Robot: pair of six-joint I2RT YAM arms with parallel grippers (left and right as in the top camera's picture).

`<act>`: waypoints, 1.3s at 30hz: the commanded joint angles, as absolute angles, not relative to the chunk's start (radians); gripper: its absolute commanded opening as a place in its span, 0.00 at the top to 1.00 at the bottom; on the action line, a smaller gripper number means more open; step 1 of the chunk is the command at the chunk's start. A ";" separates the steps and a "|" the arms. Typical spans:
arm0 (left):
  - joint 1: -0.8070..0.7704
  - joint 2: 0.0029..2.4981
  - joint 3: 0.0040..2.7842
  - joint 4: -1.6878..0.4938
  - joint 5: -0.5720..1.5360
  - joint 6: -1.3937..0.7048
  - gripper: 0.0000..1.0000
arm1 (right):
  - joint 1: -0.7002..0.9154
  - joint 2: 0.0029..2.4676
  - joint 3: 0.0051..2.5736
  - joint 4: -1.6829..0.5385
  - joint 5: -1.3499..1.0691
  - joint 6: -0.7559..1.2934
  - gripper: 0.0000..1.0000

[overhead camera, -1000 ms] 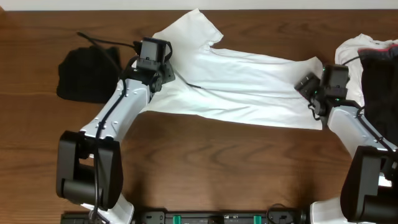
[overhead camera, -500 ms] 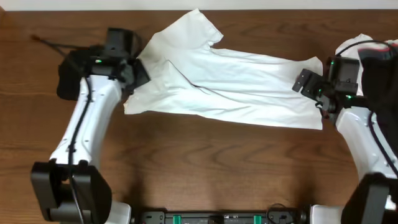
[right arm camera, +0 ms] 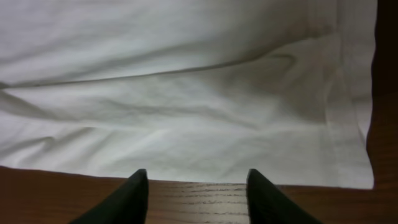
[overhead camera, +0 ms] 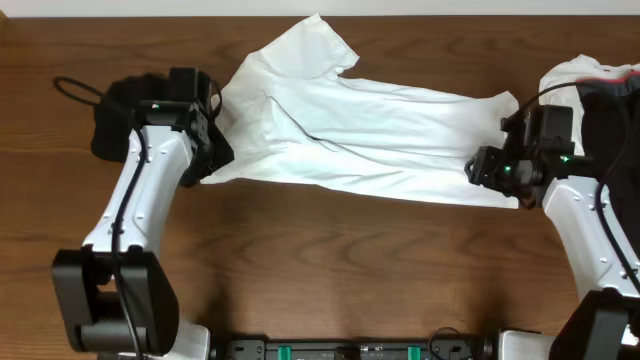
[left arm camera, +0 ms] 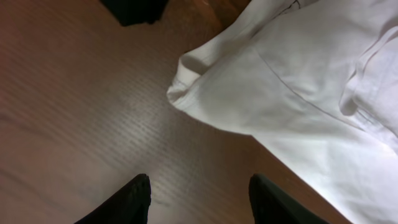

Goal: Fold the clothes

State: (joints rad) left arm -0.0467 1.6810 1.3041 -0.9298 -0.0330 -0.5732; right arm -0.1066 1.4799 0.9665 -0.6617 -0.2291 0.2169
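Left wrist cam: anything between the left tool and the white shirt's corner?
Only bare table separates left tool from white shirt, per the left wrist view.

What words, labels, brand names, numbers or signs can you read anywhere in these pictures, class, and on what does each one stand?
No text can be read in any view.
White T-shirt: the side facing up is plain, with no print or label showing.
Black garment: no lettering showing.
Pile of clothes at the right edge: no lettering showing.
Wooden table: bare wood grain, no marks.
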 commanded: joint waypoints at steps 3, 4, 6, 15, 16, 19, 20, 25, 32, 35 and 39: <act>-0.046 1.744 1.272 -0.858 -0.029 -0.576 0.47 | -0.098 1.518 0.913 -0.623 -0.194 0.200 0.64; -0.047 1.756 1.270 -0.844 -0.025 -0.570 0.47 | -0.098 1.527 0.905 -0.609 -0.191 0.200 0.65; -0.047 1.781 1.270 -0.822 0.004 -0.548 0.47 | -0.098 1.545 0.888 -0.586 -0.191 0.201 0.66; -0.047 1.844 1.269 -0.763 0.043 -0.513 0.47 | -0.098 1.665 0.868 -0.570 -0.157 0.200 0.77; -0.047 1.847 1.269 -0.757 0.041 -0.506 0.47 | -0.098 1.684 0.868 -0.570 -0.144 0.201 0.78; -0.047 1.861 1.269 -0.741 0.038 -0.482 0.47 | -0.098 1.745 0.868 -0.555 -0.119 0.200 0.79; -0.047 1.869 1.269 -0.737 0.030 -0.481 0.47 | -0.098 1.766 0.868 -0.548 -0.120 0.200 0.81; -0.046 1.898 1.269 -0.712 -0.033 -0.479 0.47 | -0.098 1.835 0.868 -0.525 -0.120 0.201 0.88; -0.046 1.920 1.269 -0.665 -0.093 -0.464 0.49 | -0.098 1.837 0.868 -0.550 -0.104 0.206 0.90; -0.046 1.927 1.269 -0.655 -0.126 -0.463 0.51 | -0.099 1.837 0.868 -0.556 -0.101 0.208 0.90; -0.046 1.929 1.269 -0.648 -0.125 -0.420 0.42 | -0.099 1.837 0.868 -0.556 -0.101 0.208 0.88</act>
